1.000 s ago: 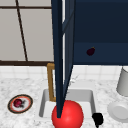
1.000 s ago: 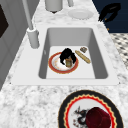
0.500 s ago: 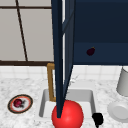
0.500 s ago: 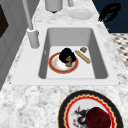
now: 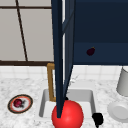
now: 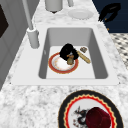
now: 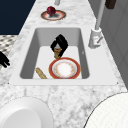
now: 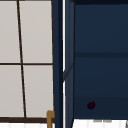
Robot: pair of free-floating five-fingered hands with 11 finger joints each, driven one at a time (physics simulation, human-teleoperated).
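In the sink (image 6: 100, 65), robot hand (image 6: 68, 51) grips a cup (image 6: 70, 60).

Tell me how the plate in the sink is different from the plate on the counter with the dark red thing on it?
The red-rimmed round plate in the sink has a plain red band and a pale, bare middle; the black-edged round plate on the counter has a black and red patterned border. The sink plate lies low in the basin beside a black hand; the counter plate sits up on the marble and carries a dark red fruit. Both are round and lie flat.
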